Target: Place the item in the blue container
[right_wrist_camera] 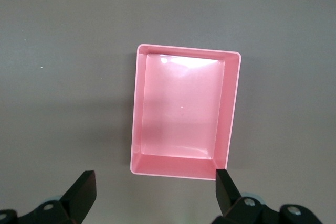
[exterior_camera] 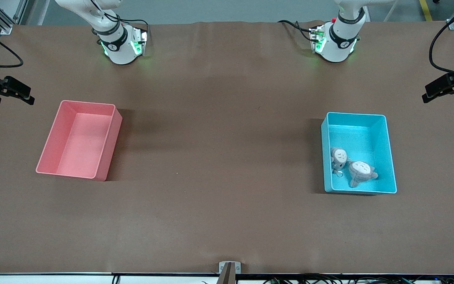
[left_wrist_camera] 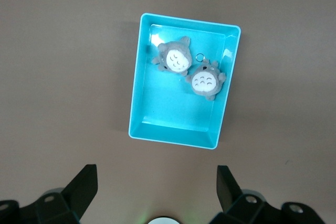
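Note:
The blue container (exterior_camera: 324, 157) stands toward the left arm's end of the table. Two small grey plush toys with white bellies lie in it side by side (exterior_camera: 339, 157) (exterior_camera: 361, 170), at its end nearer the front camera. The left wrist view shows the blue container (left_wrist_camera: 173, 136) from above, with both toys (left_wrist_camera: 176, 59) (left_wrist_camera: 206, 82) and a small key ring (left_wrist_camera: 200, 57). My left gripper (left_wrist_camera: 156, 182) hangs open and empty high over bare table beside the container. My right gripper (right_wrist_camera: 154, 182) hangs open and empty high over bare table beside the pink bin (right_wrist_camera: 184, 108).
The empty pink bin (exterior_camera: 87, 104) stands toward the right arm's end of the table. The arm bases (exterior_camera: 120, 45) (exterior_camera: 335, 43) sit at the table's robot edge. My black grippers (exterior_camera: 8, 90) (exterior_camera: 447, 86) jut in at both ends.

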